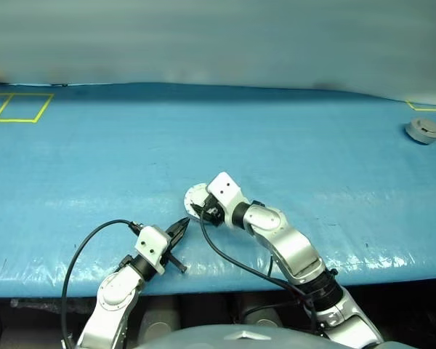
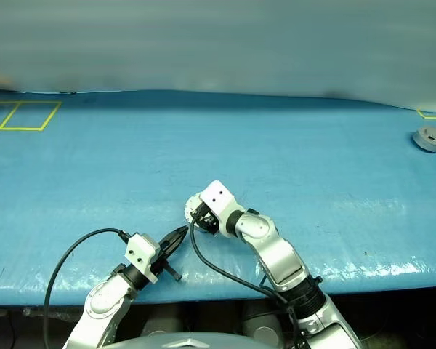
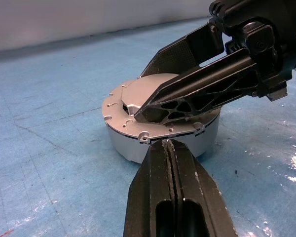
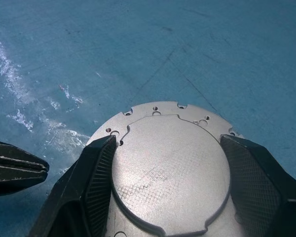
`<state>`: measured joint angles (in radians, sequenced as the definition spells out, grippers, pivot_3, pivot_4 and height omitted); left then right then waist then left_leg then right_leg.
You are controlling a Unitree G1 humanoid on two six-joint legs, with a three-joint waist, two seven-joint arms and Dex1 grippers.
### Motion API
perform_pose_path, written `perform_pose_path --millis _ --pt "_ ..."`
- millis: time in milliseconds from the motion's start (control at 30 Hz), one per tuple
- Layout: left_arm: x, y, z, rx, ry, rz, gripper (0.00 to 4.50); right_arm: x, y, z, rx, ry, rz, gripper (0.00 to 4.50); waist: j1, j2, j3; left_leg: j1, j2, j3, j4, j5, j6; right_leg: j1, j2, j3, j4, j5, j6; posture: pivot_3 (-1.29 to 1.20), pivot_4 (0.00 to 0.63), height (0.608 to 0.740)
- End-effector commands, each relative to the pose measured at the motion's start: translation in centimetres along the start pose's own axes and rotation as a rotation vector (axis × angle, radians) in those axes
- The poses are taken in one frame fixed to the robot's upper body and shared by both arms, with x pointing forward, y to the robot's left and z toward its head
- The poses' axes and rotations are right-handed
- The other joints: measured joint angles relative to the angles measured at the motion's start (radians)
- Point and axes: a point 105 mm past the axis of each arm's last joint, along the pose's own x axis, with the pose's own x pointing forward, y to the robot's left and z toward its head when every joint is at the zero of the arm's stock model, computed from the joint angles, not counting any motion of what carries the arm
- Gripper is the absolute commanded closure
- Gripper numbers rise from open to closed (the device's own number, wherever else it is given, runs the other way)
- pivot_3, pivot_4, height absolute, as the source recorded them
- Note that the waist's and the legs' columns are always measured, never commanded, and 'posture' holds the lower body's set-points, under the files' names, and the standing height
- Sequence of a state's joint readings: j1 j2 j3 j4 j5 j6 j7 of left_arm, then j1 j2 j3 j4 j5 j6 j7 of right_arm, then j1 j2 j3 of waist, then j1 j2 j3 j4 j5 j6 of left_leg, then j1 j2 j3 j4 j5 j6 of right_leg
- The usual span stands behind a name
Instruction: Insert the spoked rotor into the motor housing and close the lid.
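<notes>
So the desk (image 1: 291, 145) is covered in a blue, slightly wrinkly sheet with some yellow tape outlines (image 1: 18, 107) at the far left corner. That's the biggest thing going on.

Near the front edge, roughly in the middle, sits the motor housing (image 3: 138, 145), a squat round grey casing standing flat on the sheet. The lid (image 4: 170, 173) is down on top of it, plain grey face up with the raised middle part and little holes and notches round its rim. With it shut like that you can't see inside, so I can't tell whether the spoked rotor is in there.

The right gripper (image 4: 170, 190) comes in over the housing from the right, angled down a bit, fingers spread wide with one either side of the lid's raised middle. From the left wrist view the fingers lie right across the top of the lid. Clamped on that raised middle as far as I can see.

The left gripper (image 1: 179, 230) is just beside the housing on its near-left side, fingers squeezed fully together with nothing between them, tips pointing at the seam under the lid's rim.

Way off by the far right edge there's another small round grey part (image 1: 424, 131), well apart from everything.
</notes>
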<state>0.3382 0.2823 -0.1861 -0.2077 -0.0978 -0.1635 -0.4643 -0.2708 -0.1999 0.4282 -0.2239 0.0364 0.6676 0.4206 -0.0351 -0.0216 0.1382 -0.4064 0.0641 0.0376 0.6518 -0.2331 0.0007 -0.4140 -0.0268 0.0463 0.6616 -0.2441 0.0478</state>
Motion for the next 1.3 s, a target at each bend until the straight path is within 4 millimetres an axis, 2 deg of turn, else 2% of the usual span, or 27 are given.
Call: perform_pose_path --millis 33,267,400,467,567,633,767,900,1000,1133,1300 --pt "0.0 0.0 0.8 0.013 -0.035 -0.002 4.5 -0.6 -2.3 -2.5 0.018 0.077 -0.062 1.46 0.002 0.0 0.0 0.0 0.0 0.0 0.0 0.0 0.0 0.0 0.0 0.0 0.0 0.0 0.0 0.0 0.15 0.74" --pt "0.0 0.0 0.9 0.014 -0.034 -0.004 4.5 -0.7 -1.9 -2.8 0.009 0.088 -0.007 1.46 0.01 0.0 0.0 -0.002 -0.001 0.0 0.0 0.0 0.0 -0.001 -0.001 0.0 -0.002 0.0 0.0 0.0 0.15 0.74" --pt "-0.1 0.4 1.0 0.009 -0.02 0.021 4.5 -0.8 -0.7 -3.6 0.0 0.137 0.047 1.46 0.012 0.0 0.0 -0.003 -0.001 0.0 0.0 0.0 0.0 -0.002 -0.001 -0.001 -0.002 0.0 0.0 0.0 0.15 0.74" --pt "-0.2 1.4 1.3 -0.009 -0.019 0.074 4.5 -0.9 -0.4 -3.7 0.005 0.141 0.059 1.46 0.013 0.0 0.0 -0.004 -0.001 0.0 -0.001 0.0 0.0 -0.002 -0.001 -0.001 -0.002 0.0 0.0 0.0 0.15 0.74" --pt "-0.2 4.7 1.5 -0.113 0.048 0.222 4.5 -0.9 -0.4 -4.0 0.011 0.149 0.055 1.46 0.014 0.0 0.0 -0.004 -0.002 -0.001 -0.001 0.0 0.0 -0.002 -0.001 -0.001 -0.003 0.0 -0.001 0.0 0.15 0.74" --pt "-0.1 6.2 2.3 -0.199 0.06 0.247 4.5 -0.9 -0.4 -4.1 0.012 0.153 0.053 1.46 0.014 -0.001 0.0 -0.005 -0.002 -0.002 -0.001 0.0 0.0 -0.001 0.0 -0.002 -0.002 -0.001 -0.001 0.0 0.15 0.74" --pt "1.0 8.1 4.8 -0.442 0.009 0.166 4.5 -0.8 -0.4 -4.0 0.016 0.152 0.049 1.46 0.015 -0.001 -0.001 -0.005 -0.002 -0.003 -0.001 0.0 0.0 0.002 0.001 -0.003 -0.002 -0.001 0.0 0.0 0.15 0.74" --pt "2.7 9.2 5.2 -0.573 0.075 0.044 4.5 -0.5 -0.4 -4.0 0.02 0.15 0.049 1.46 0.014 -0.003 -0.002 -0.005 -0.003 -0.004 -0.001 0.0 0.0 0.005 0.001 -0.003 -0.002 -0.001 0.0 0.0 0.15 0.74" --pt "4.2 9.7 5.3 -0.6 0.119 -0.017 4.5 -0.3 -0.3 -3.9 0.022 0.146 0.049 1.46 0.01 -0.004 -0.002 -0.004 -0.003 -0.005 -0.001 0.0 0.0 0.006 0.002 -0.002 -0.002 -0.001 0.001 0.0 0.15 0.74" --pt "5.9 8.8 5.6 -0.57 0.174 -0.132 4.5 -0.1 -0.3 -3.8 0.023 0.142 0.047 1.46 0.007 -0.005 -0.002 -0.004 -0.003 -0.005 -0.001 0.0 0.0 0.005 0.002 -0.002 -0.002 0.0 0.001 0.0 0.15 0.74" --pt "7.2 7.9 4.8 -0.466 0.276 -0.222 4.5 -0.1 -0.2 -3.8 0.028 0.139 0.038 1.46 0.005 -0.004 -0.002 -0.004 -0.003 -0.005 -0.002 0.0 0.0 0.005 0.003 -0.002 -0.001 -0.001 0.0 0.0 0.15 0.74"
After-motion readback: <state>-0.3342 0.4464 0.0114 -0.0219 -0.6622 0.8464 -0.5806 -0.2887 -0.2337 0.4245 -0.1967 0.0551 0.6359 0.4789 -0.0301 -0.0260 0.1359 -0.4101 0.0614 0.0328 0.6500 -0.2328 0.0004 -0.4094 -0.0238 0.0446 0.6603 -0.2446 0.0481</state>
